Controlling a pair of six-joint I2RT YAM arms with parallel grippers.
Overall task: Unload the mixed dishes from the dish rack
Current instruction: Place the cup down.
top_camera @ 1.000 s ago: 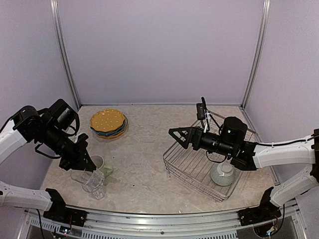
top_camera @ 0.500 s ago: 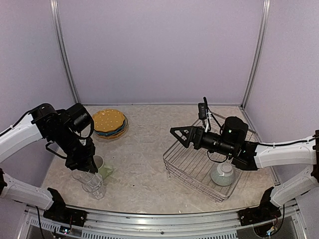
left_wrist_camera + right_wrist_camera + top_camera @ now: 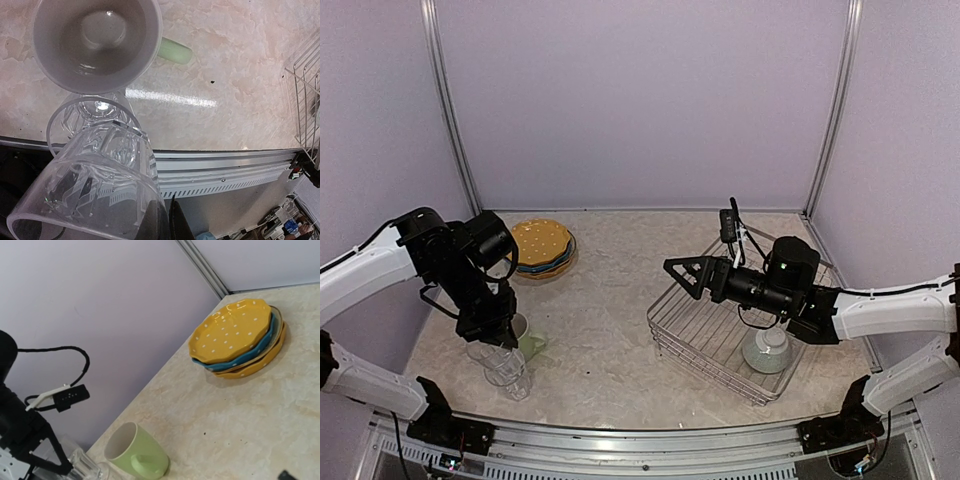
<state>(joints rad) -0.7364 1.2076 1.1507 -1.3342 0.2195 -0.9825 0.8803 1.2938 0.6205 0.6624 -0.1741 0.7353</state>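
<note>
Hovering spread, the right tool (image 3: 678,279) faces away from the small white-and-light-blue bowl (image 3: 767,350) in the silver wire dish rack (image 3: 665,335) behind it.

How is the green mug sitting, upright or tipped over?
Upright. The green mug stands on its base with its mouth facing up, and the left wrist view looks straight down into its bare inside.

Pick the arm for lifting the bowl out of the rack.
Right. The right tool hangs open by the rack, where the bowl sits; the left tool is across the table, over the glasses.
</note>
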